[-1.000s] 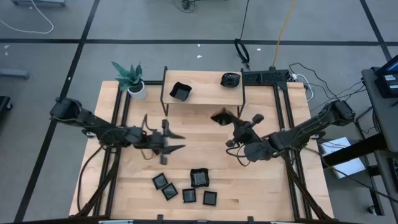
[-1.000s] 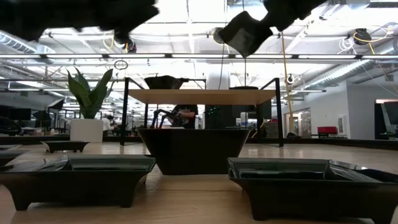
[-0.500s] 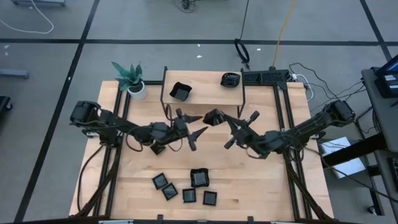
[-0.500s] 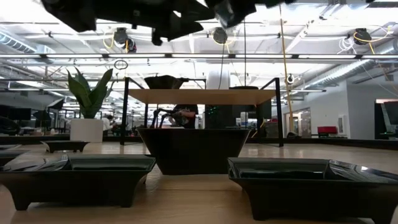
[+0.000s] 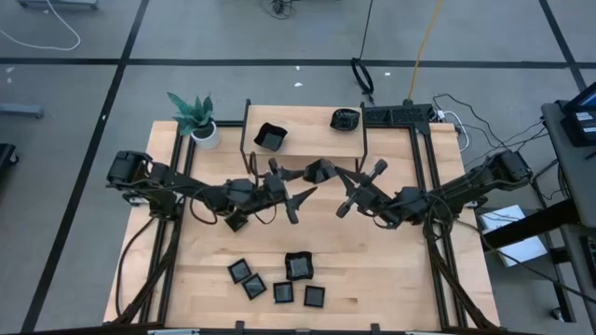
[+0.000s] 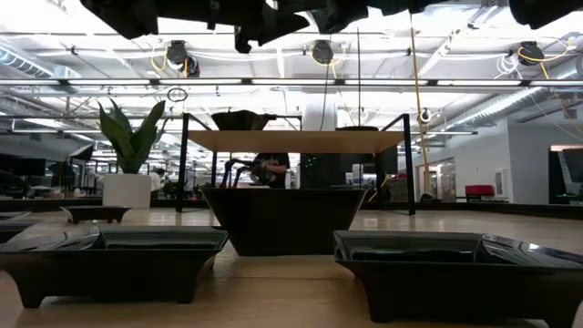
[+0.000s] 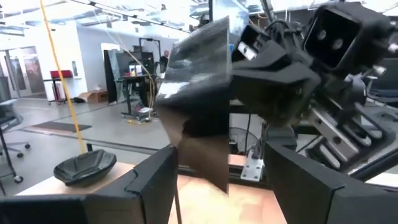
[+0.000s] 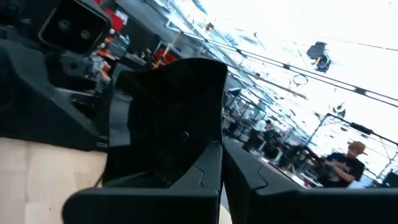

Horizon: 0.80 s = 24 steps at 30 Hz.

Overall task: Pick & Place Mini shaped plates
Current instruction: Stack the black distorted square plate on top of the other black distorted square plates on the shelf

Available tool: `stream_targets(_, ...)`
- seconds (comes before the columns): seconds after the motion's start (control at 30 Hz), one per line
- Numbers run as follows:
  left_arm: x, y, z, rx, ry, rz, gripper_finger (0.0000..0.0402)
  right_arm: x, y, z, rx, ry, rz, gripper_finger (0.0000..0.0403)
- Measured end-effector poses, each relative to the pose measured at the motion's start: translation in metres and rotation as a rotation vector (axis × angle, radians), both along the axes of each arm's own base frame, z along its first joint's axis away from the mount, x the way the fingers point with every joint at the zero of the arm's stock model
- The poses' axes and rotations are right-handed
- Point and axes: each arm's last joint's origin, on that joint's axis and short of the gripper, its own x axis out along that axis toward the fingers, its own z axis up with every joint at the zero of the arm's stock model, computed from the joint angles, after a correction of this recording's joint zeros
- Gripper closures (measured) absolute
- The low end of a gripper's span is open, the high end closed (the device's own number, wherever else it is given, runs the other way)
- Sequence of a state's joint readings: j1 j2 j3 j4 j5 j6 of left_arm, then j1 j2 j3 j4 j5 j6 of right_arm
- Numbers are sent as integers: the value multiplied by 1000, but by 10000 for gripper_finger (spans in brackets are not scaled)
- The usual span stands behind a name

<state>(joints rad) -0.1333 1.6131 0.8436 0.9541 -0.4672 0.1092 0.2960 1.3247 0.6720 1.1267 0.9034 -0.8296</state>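
Observation:
A small glossy black plate (image 5: 319,171) hangs in the air over the table's middle, just in front of the shelf. My right gripper (image 5: 339,180) is shut on it. In the right wrist view the plate (image 8: 168,112) stands before my right gripper (image 8: 221,158). My left gripper (image 5: 296,188) is open and faces it from the left. In the left wrist view the plate (image 7: 199,87) stands between the open fingers of my left gripper (image 7: 219,154), with a gap only on the right side. Several more black plates (image 5: 282,293) rest flat on the table near its near edge. My right gripper pinches the plate by its edge (image 8: 214,146) between both fingers, on the side turned toward the table's right. The fingers come roughly level from the right. The plate is lifted clear of the table and stands tipped on edge, reaching out beyond the fingertips toward my left gripper.
A low wooden shelf (image 5: 303,144) stands at the far side, with a square plate (image 5: 270,137) and a rounded plate (image 5: 345,118) on top. A potted plant (image 5: 196,116) sits at the far left corner. In the low view, plates (image 6: 118,260) (image 6: 465,273) (image 6: 282,219) fill the foreground.
My left gripper has moved from the table's middle left toward the right and far side and upward, and has stayed open, ending around the held plate. My right gripper has carried the plate a little leftward and higher, out of the low view's top edge.

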Motion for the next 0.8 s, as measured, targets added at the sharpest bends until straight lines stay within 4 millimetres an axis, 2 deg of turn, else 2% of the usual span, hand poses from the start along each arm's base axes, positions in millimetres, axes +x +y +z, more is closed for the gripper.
stream_targets(0.2, 1, 2, 5, 35, 3, 78, 162, 0, -2, -1, -5, -8, 6, 403)
stream_targets(0.3, 1, 3, 5, 39, 11, 120, 179, 0, -2, -1, -5, -8, 6, 403)
stream_targets(0.8, -1, 4, 11, 19, -44, 147, 372, 0, -1, -1, -6, -18, 46, 398)
